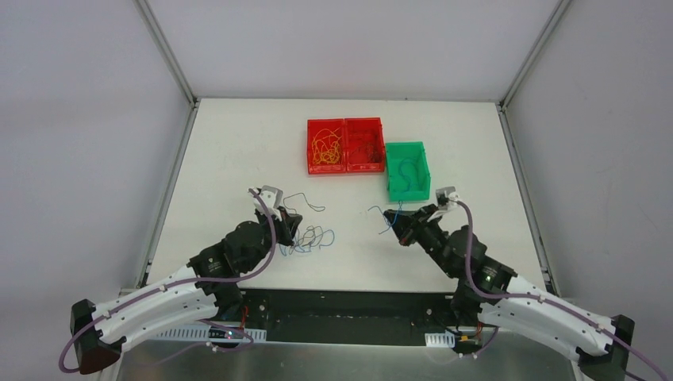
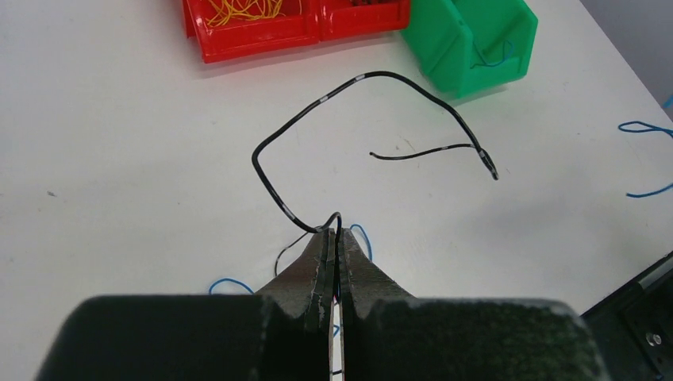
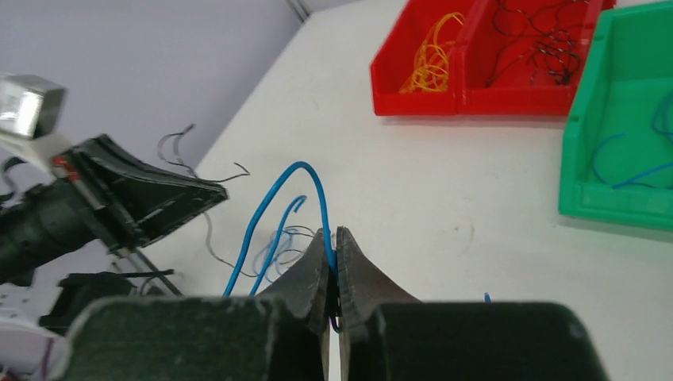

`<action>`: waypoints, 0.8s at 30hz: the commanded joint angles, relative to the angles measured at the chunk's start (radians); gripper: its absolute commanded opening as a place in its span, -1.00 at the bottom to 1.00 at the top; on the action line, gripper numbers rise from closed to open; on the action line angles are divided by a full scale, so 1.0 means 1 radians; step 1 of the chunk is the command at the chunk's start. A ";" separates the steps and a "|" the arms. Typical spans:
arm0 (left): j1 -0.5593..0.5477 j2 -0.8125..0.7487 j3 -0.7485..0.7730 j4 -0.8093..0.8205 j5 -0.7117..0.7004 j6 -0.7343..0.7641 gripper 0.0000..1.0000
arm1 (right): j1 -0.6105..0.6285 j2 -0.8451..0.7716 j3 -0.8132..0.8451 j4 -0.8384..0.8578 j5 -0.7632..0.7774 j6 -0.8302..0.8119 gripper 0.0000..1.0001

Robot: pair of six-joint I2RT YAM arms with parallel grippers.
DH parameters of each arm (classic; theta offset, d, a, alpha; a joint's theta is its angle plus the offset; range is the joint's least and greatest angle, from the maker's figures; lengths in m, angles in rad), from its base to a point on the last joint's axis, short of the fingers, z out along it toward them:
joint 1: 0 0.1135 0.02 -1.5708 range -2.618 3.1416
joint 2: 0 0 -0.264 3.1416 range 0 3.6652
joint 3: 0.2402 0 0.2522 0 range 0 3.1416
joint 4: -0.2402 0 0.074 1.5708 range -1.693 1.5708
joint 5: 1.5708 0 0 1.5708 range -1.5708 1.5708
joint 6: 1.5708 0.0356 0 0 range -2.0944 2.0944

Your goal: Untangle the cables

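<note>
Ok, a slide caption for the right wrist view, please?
Right hand shut on a blue cable, green bin beyond.

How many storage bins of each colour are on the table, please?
Red bins: 2
Green bin: 1
Total: 3
</note>
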 commanded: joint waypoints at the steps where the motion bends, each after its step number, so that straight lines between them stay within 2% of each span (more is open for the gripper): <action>1: -0.006 -0.001 -0.001 0.027 -0.014 -0.022 -1.00 | -0.083 0.199 0.137 -0.088 0.023 0.013 -1.00; 4: -0.007 -0.008 -0.002 0.027 -0.002 -0.021 -1.00 | -0.242 0.364 0.234 -0.097 0.023 0.013 -1.00; 10: -0.006 -0.026 -0.010 0.025 0.005 -0.016 -1.00 | -0.475 0.633 0.389 -0.112 0.023 0.013 -1.00; 19: -0.006 -0.006 0.001 0.024 0.010 -0.011 -1.00 | -0.609 1.024 0.573 -0.099 0.023 0.013 -1.00; 24: -0.006 -0.001 0.002 0.024 0.013 -0.009 -1.00 | -0.641 1.252 0.694 -0.174 0.023 0.013 -1.00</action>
